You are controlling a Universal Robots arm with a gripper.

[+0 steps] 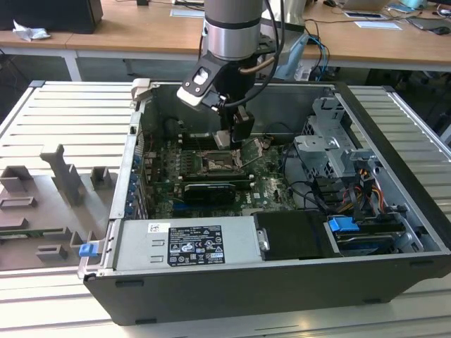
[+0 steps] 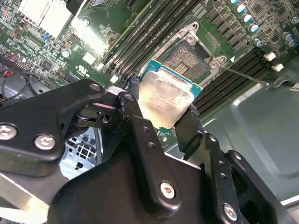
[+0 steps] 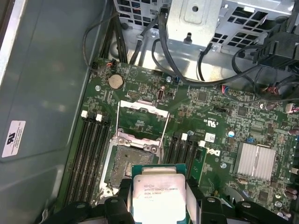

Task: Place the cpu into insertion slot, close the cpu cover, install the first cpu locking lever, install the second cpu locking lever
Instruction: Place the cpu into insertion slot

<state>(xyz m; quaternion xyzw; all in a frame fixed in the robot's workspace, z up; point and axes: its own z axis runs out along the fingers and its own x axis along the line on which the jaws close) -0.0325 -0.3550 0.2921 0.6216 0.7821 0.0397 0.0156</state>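
My gripper (image 1: 231,135) hangs inside the open computer case, shut on the cpu (image 1: 223,139). In both wrist views the cpu (image 2: 166,100) (image 3: 156,195), a flat square chip with a pale metal face and green edge, sits clamped between the two black fingers (image 2: 188,127) by opposite edges. It hovers a little above the board, partly over one edge of the insertion slot (image 3: 132,162) (image 2: 189,59) (image 1: 213,165), whose dark contact field lies bare. The cpu cover (image 3: 142,116) is swung open and lies back beyond the slot. A thin wire lever (image 2: 243,74) stands free beside the slot.
Long black RAM slots (image 3: 91,149) flank the socket on both sides. A finned heatsink (image 3: 254,161), a drive cage (image 3: 201,18) and loose cables (image 3: 243,70) lie nearby. The power supply (image 1: 187,243) fills only the left part of the case front. Grey fixtures (image 1: 63,176) stand at the exterior view's left.
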